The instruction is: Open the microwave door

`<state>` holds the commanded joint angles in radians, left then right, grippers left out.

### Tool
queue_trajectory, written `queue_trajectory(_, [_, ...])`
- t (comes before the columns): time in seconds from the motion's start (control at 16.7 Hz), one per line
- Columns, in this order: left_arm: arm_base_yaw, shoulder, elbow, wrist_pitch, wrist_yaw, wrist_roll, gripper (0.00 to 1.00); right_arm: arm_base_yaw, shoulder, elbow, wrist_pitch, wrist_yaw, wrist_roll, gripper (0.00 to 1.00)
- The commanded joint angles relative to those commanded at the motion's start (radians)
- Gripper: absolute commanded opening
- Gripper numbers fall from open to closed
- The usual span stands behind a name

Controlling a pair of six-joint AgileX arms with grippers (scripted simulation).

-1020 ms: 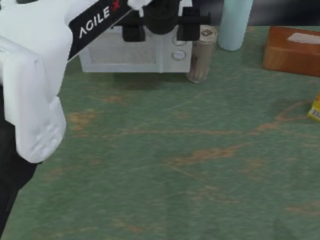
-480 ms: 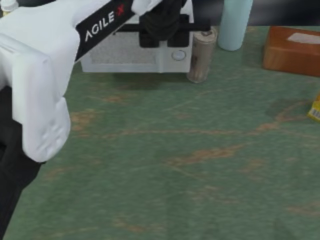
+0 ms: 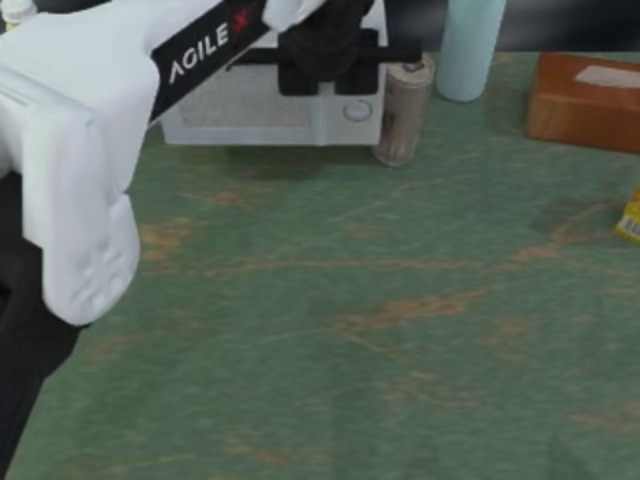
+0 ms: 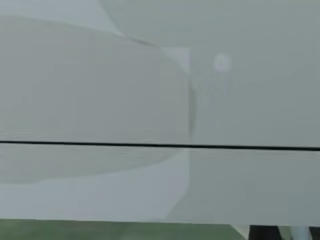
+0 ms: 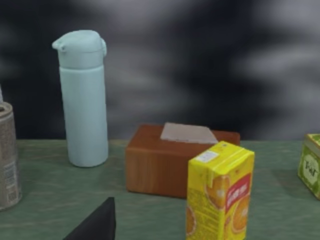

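Note:
The white microwave [image 3: 200, 125] stands at the back of the table, left of centre. Its door [image 3: 235, 108] with the grey mesh window lies flat against the front, closed. My left gripper [image 3: 326, 72] reaches over the microwave's top, its black fingers [image 3: 297, 75] drawn in on the door's right edge, beside the control strip with its knob [image 3: 357, 110]. The left wrist view is filled by the microwave's white surface [image 4: 225, 100], crossed by a thin black seam. My right arm is parked out of the top view; one dark finger [image 5: 102, 222] shows off to one side in its wrist view.
A tan can [image 3: 400, 110] stands just right of the microwave, a pale blue bottle [image 3: 468, 45] behind it. A brown tissue box [image 3: 585, 100] and a yellow juice carton [image 3: 630, 215] are at the right. A green box [image 5: 311, 165] sits beyond the carton.
The left gripper's fingers have drawn together from a wide spread onto the door's edge, and the arm has shifted slightly. Over the last half second nothing has moved.

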<state>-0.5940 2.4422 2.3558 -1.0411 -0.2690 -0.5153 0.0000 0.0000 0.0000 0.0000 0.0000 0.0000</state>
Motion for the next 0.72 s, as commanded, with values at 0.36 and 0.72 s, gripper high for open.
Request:
queue_trajectory(0.36, [-0.003,-0.107,-0.196,0.092,-0.018,-0.018,0.00,0.000,0.000,0.000,0.000,0.000,0.000,1.00])
queue_trajectory(0.72, [-0.003,-0.116,-0.209,0.100,-0.019,-0.020,0.00,0.000,0.000,0.000,0.000,0.000,0.000,1.00])
